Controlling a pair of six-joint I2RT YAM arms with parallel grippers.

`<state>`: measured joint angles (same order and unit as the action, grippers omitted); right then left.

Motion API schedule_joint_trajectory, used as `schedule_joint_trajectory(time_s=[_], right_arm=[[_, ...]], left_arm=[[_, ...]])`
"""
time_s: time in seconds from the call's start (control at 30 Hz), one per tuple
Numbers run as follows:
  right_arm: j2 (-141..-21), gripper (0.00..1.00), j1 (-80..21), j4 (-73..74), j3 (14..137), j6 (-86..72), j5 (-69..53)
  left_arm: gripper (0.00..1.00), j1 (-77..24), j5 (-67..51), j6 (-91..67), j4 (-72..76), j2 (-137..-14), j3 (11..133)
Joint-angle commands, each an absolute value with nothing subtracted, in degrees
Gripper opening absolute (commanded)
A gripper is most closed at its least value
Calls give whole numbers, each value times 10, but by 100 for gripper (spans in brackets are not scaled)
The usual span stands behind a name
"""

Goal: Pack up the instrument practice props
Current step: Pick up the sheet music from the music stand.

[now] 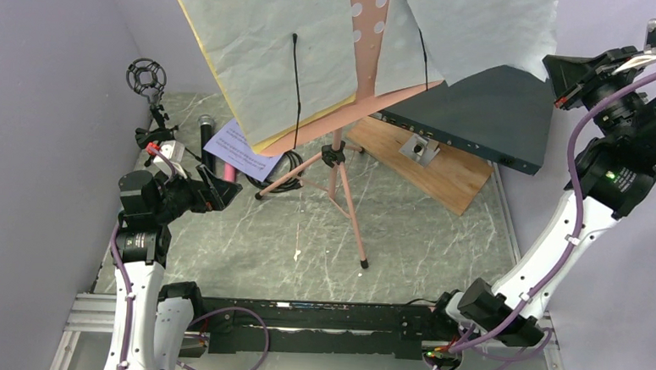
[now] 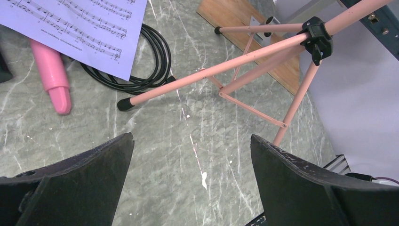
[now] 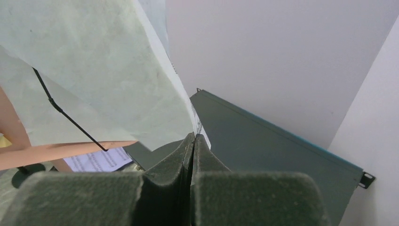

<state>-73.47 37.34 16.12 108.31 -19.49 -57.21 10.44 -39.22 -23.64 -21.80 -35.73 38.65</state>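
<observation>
The right gripper (image 3: pixel 193 141) is pinched shut, and the lower corner of a white sheet-music page (image 3: pixel 155 103) runs into the seam between its fingertips, so it is holding that page. The page hangs on the right side of the pink perforated music desk (image 1: pixel 367 17), high over the table. Just behind the fingers lies the dark teal rack box (image 3: pixel 273 150), which rests partly on a brown wooden board (image 1: pixel 427 169). A second white page (image 1: pixel 264 46) covers the desk's left side under a thin black wire clip, with a yellow page (image 1: pixel 208 60) edging out behind it.

The left gripper (image 2: pixel 190 141) stands wide, holding nothing, well above the grey marbled table (image 2: pixel 188 179). Beyond its fingers a pink tripod leg (image 2: pixel 211 70) ends in a black foot on the tabletop. Near that foot lies a coiled black cable (image 2: pixel 150 61). A loose printed music sheet (image 2: pixel 75 28) lies flat over part of the cable and over a pink microphone (image 2: pixel 54 80). Farther left are a black microphone (image 1: pixel 205 132) and a round black mic holder (image 1: pixel 146 75).
</observation>
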Motion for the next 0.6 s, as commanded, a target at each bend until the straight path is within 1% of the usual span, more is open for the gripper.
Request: schedule_joint_trajectory(time_s=[0.0, 0.13, 0.3, 0.47, 0.57], right_arm=[[-716, 0, 385, 143, 1121, -182, -545], [-697, 0, 410, 149, 1137, -172, -518], [-649, 0, 435, 124, 1105, -189, -532], [-616, 0, 440, 177, 1094, -165, -566], [-591, 0, 440, 232, 1088, -111, -598]], left_arm=[[99, 108, -421, -236, -213, -353, 393], [100, 108, -424, -237, -211, -354, 392], [100, 108, -461, -244, -185, -353, 386], [99, 108, -544, -279, -100, -353, 358], [99, 104, -578, -308, -49, -353, 342]])
